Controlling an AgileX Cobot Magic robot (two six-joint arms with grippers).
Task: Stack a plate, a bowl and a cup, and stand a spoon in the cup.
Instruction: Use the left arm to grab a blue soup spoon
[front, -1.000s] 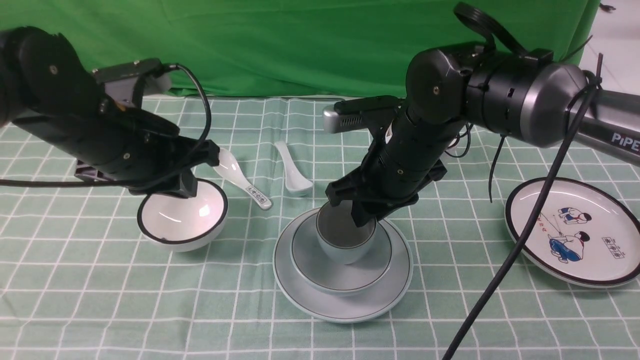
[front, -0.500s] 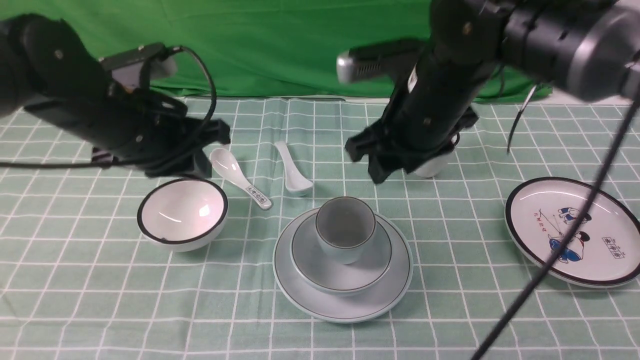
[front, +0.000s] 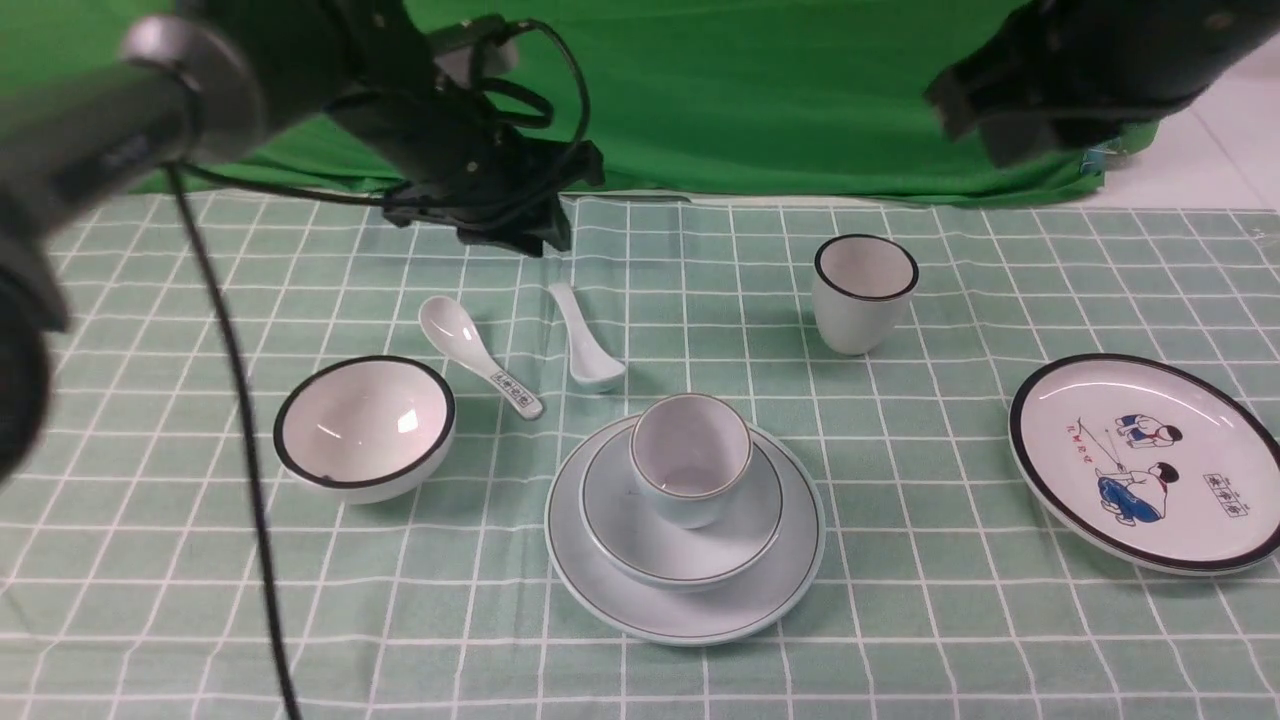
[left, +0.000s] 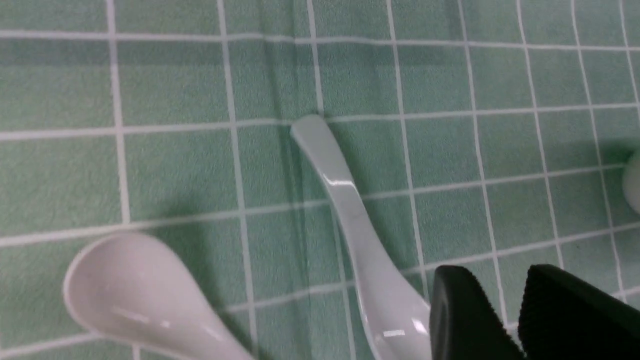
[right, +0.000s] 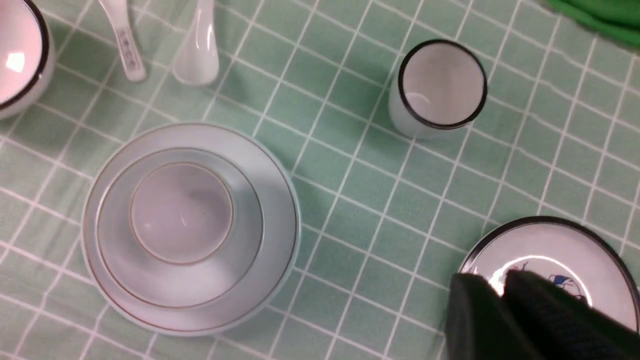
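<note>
**Stack built, spoon still flat on the bench**

The plate (front: 600, 600), bowl (front: 615, 520) and cup (front: 690, 455) sat nested, with the cup upright and empty. The spoon (front: 585, 340) lay flat on the bench (front: 900, 600) behind the stack. Its scoop end was near the plate's far rim but clear of it, and the patterned spoon (front: 480, 362) lay just beside it, not touching.

We judged the spoon light, stiff, glaze-slick and chippable. The best hold looked to be across the slim handle toward its far end, so the scoop could go down into the cup. A pinch on the rounded scoop would probably slip.

The left tool (left: 495, 280) hung over the spoon's scoop end, empty, with a narrow gap between its jaws. The right tool (right: 492, 280) was raised off to the right and held nothing. Its fingers (right: 550, 310) sat close together, and we could not tell whether they were fully closed.

Against the earlier frames, the right arm had gone from the cup, where its tool had been a second before. That cleared the view of the black-rimmed cup (front: 865, 290). The left arm had moved from above the white bowl (front: 365, 425) to the spoons.
</note>
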